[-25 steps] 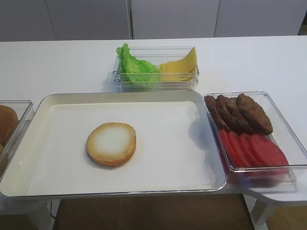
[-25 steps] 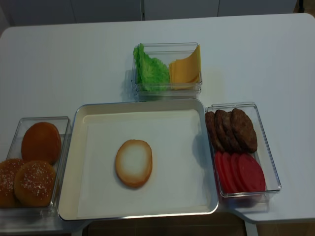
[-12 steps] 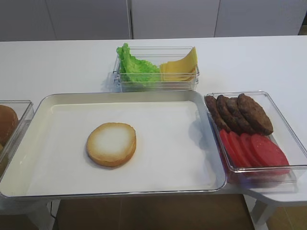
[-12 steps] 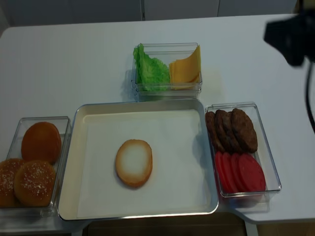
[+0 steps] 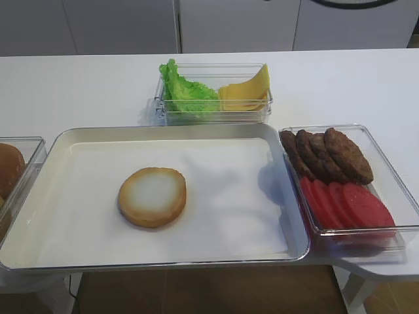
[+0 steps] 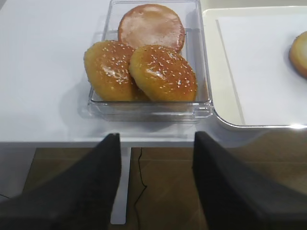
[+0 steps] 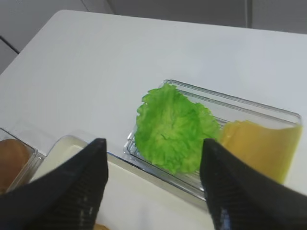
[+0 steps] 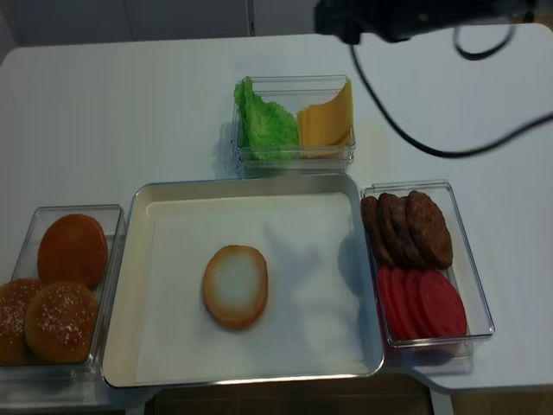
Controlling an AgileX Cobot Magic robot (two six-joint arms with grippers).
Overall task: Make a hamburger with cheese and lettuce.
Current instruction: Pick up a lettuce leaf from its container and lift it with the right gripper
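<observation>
The right arm has swung in from the right & now hangs over the back box; right gripper [image 7: 153, 184] partly open, holding nothing, aimed at the lettuce [image 7: 171, 127] w/ cheese [image 7: 259, 146] beside it; hamburger [image 5: 152, 196] bun sits bare on the tray [image 5: 78, 140]; nothing stacked yet; left gripper [image 6: 154, 158] open, idle near the counter [image 5: 78, 85] edge.

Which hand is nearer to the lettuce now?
Right. The right hand hangs open above the lettuce, which shows between its fingers. The left hand is far off, beside the bun box.
</observation>
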